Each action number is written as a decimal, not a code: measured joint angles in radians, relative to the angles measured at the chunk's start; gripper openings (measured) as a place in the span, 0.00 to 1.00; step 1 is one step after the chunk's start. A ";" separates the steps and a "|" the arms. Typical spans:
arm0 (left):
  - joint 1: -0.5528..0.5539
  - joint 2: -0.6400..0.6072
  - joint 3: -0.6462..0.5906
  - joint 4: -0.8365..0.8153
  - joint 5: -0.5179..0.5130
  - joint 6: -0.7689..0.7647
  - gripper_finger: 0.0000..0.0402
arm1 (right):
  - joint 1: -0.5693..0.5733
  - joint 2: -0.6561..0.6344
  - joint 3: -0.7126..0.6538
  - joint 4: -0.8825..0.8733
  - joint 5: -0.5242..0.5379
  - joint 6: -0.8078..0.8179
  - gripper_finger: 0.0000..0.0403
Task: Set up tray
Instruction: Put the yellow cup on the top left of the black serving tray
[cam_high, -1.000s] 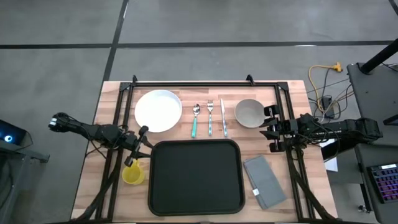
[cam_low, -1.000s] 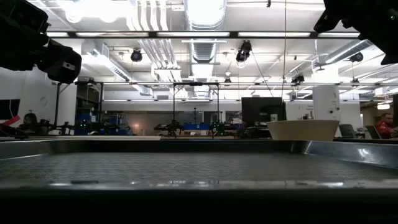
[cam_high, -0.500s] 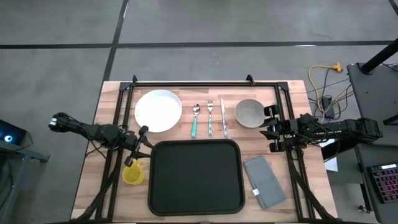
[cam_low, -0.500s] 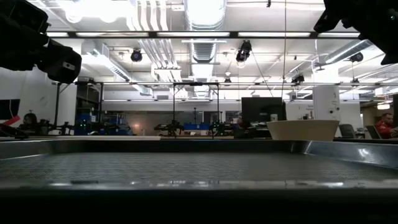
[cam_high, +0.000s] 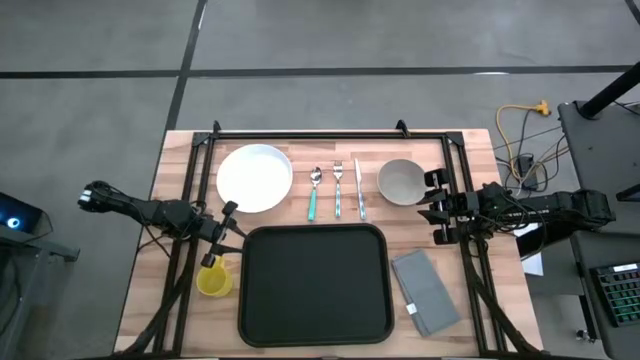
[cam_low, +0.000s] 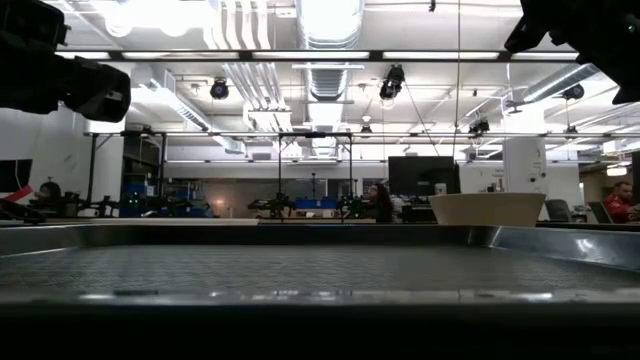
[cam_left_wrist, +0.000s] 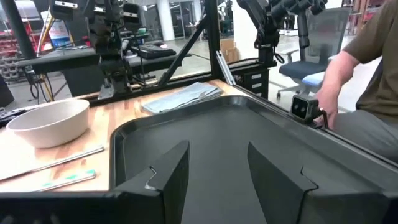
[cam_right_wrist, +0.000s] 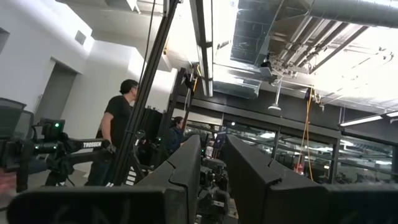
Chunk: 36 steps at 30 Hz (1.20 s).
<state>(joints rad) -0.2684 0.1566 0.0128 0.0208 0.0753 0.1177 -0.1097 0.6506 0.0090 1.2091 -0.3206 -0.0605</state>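
The black tray (cam_high: 313, 285) lies flat on the near middle of the table and fills the foreground of the low view (cam_low: 300, 270). Behind it a white plate (cam_high: 254, 178), a teal-handled spoon (cam_high: 314, 192), a fork (cam_high: 337, 190), a knife (cam_high: 359, 188) and a beige bowl (cam_high: 402, 181) stand in a row. A grey napkin (cam_high: 426, 291) lies right of the tray, a yellow cup (cam_high: 213, 278) left of it. My left gripper (cam_high: 232, 222) hovers open at the tray's far left corner (cam_left_wrist: 217, 168). My right gripper (cam_high: 436, 210) hangs open beside the bowl, its fingers tipped up (cam_right_wrist: 213, 168).
A black frame of bars (cam_high: 320, 133) runs along the table's far edge and down both sides. A person (cam_left_wrist: 367, 62) sits close by the table, one hand near a small camera (cam_left_wrist: 305, 107). Other people stand in the room behind (cam_right_wrist: 121, 124).
In the low view my left gripper's dark body has turned a little. No object on the table has moved.
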 joint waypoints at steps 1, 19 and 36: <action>0.000 0.000 0.000 0.000 0.000 -0.002 0.37 | 0.000 0.000 0.000 0.000 0.000 0.000 0.17; 0.000 0.000 -0.002 0.114 0.001 -0.006 0.37 | 0.000 0.000 0.000 0.000 0.000 -0.001 0.17; -0.001 0.001 -0.002 0.285 0.001 -0.179 0.37 | 0.000 0.000 0.000 0.000 0.000 -0.001 0.17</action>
<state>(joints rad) -0.2691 0.1577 0.0113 0.3056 0.0761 -0.0613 -0.1096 0.6506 0.0093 1.2091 -0.3205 -0.0611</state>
